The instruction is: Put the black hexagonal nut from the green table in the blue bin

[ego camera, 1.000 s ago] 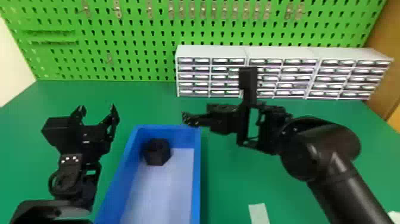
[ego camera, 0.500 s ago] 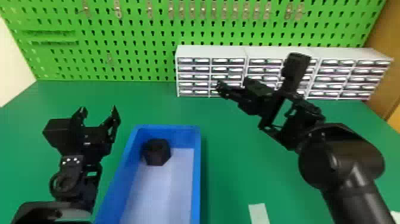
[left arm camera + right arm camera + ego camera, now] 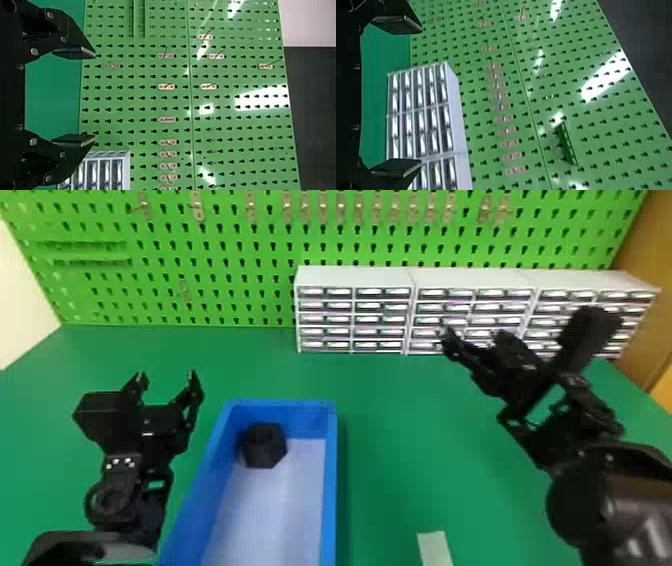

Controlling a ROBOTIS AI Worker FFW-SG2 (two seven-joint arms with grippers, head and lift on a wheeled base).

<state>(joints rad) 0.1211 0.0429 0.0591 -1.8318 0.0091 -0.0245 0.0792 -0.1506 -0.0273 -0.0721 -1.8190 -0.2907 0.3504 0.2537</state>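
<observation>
The black hexagonal nut (image 3: 263,445) lies inside the blue bin (image 3: 330,490), in its far left corner. Left of the bin, my left gripper (image 3: 167,377) is parked with its fingers apart and nothing between them. My right gripper (image 3: 472,335) is over the right part of the table, well away from bin and nut, open and holding nothing. In the left wrist view, the left gripper (image 3: 95,97) has a wide gap between its pads. The right wrist view likewise has the right gripper (image 3: 421,97) spread wide.
White drawer cabinets (image 3: 355,277) line the back of the green table (image 3: 400,430), before a green pegboard (image 3: 240,250). A pale strip (image 3: 434,547) lies near the front edge, right of the bin.
My right arm has swung right and away from the bin, its gripper turning along the way. The nut and the left arm have stayed where they were.
</observation>
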